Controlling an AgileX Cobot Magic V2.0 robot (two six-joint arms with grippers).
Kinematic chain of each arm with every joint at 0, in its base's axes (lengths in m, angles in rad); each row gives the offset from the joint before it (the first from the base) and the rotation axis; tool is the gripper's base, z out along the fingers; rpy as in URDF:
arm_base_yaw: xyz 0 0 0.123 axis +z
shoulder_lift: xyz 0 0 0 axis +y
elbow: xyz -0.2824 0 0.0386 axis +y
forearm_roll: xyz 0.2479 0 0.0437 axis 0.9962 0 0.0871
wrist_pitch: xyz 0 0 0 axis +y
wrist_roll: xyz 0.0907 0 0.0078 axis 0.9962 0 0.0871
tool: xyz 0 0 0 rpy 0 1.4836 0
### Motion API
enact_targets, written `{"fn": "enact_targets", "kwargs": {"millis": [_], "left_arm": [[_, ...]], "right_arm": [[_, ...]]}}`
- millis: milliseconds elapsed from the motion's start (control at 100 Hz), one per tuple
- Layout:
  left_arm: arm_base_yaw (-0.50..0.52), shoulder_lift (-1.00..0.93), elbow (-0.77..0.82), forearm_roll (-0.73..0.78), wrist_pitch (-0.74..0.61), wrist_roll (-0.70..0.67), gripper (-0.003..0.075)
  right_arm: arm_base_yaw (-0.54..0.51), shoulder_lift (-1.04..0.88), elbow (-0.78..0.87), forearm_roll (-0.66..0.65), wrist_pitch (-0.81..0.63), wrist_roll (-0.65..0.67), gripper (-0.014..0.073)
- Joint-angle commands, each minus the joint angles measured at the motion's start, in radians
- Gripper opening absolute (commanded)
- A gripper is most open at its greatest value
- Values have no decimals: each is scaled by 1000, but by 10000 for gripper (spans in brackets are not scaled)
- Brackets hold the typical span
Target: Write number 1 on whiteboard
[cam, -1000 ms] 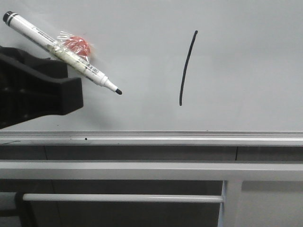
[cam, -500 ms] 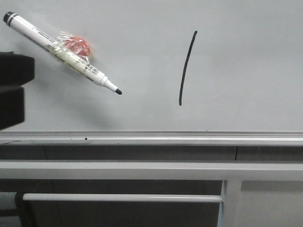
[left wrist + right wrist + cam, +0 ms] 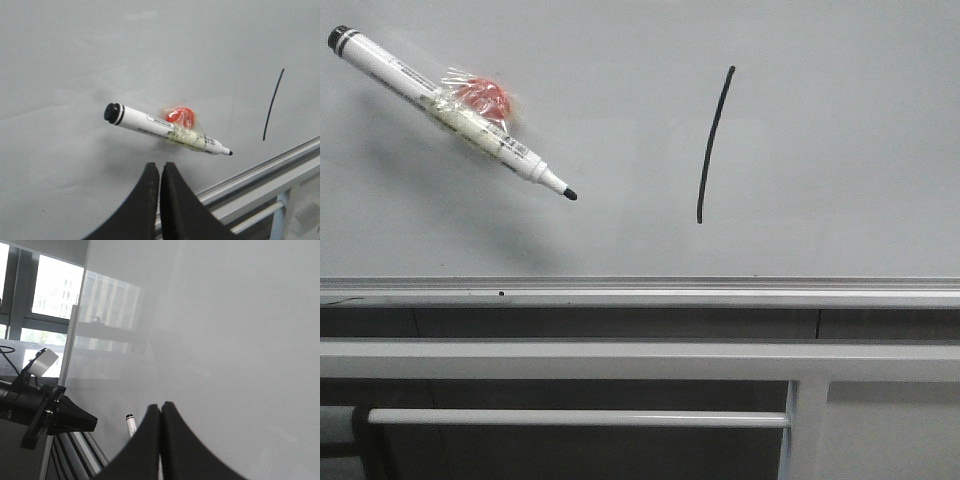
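Observation:
The number 1 (image 3: 713,145) is a thin black, slightly curved stroke on the whiteboard (image 3: 840,120), right of centre. It also shows in the left wrist view (image 3: 273,105). A white marker (image 3: 450,110) with a black tip hangs on the board at the upper left, taped to a red magnet (image 3: 482,97). In the left wrist view my left gripper (image 3: 159,164) is shut and empty, apart from the marker (image 3: 165,130) and short of it. My right gripper (image 3: 161,404) is shut and empty, close to the board. Neither gripper shows in the front view.
A silver aluminium rail (image 3: 640,292) edges the whiteboard below, with white metal bars (image 3: 580,418) lower down. In the right wrist view the marker's capped end (image 3: 131,424) shows beside my fingers, and the black left gripper (image 3: 70,417) stands off the board's edge.
My left gripper has drawn back to the left, out of the front view. The marker stays on the board where it was. The stroke is unchanged.

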Motion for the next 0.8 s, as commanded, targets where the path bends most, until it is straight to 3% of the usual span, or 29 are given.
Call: {"fn": "enact_targets", "kwargs": {"millis": [0,80,310,790], "left_arm": [[-28,-16,-18,46,-208,41,-20],[-38,-21,-18,46,-207,41,-20],[-42,-23,-18,64,-174,43,-20],[-42,-23,-18,107,-167,43,-20]], "right_arm": [[-26,-75,25,-4,-9,-4,-63],[-52,-163,86,-4,-11,-4,-63],[-54,-135,150,19,132,-1,-63],[-54,-135,154,19,135,-1,-63]]}}
